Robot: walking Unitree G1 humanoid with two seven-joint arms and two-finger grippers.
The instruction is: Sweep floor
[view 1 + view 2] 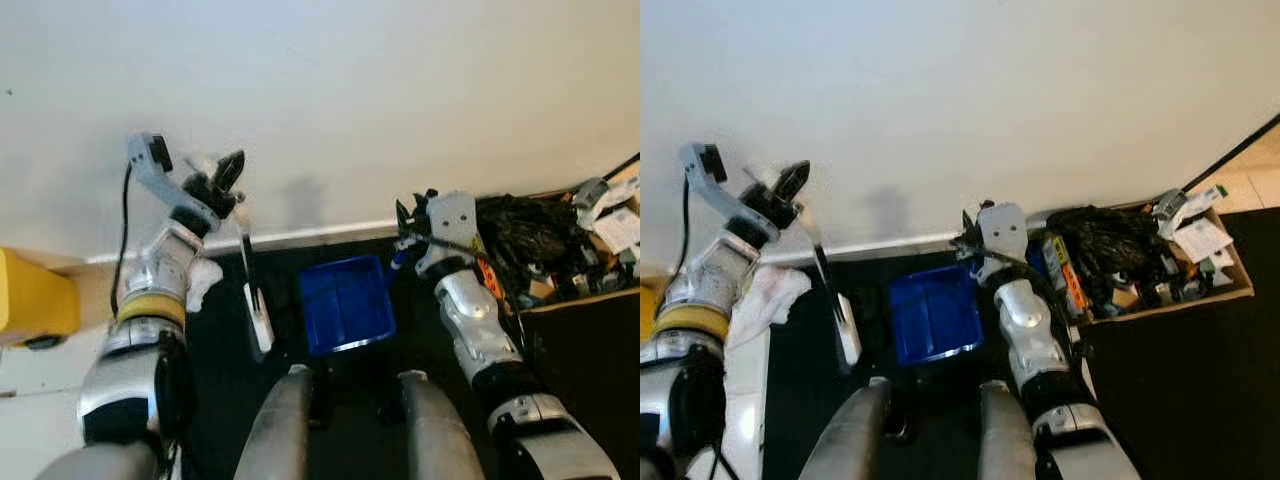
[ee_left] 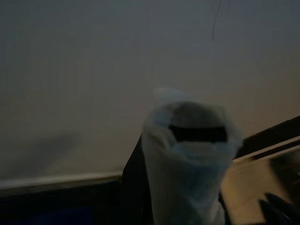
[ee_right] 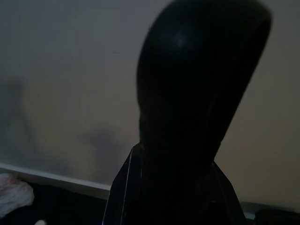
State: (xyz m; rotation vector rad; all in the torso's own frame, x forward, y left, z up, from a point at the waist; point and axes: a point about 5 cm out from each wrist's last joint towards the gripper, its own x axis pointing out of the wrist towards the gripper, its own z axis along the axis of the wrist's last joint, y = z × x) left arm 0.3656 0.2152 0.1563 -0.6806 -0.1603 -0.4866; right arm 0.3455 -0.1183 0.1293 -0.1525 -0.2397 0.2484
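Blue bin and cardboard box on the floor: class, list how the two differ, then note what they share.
The blue bin is plastic and looks empty; the cardboard box is brown and crammed with clutter. The blue bin sits right before the robot's legs; the cardboard box lies off to its right. Both rest on the dark floor near the white wall.

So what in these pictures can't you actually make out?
- Right gripper: whether its fingers hold the blue dustpan; head views too small, right wrist view dark.
- Left gripper on the broom handle: left wrist view blurred by a pale handle end up close.
- Cardboard box: contents a tangled jumble.
- Yellow object: cut off by the left eye view's edge.
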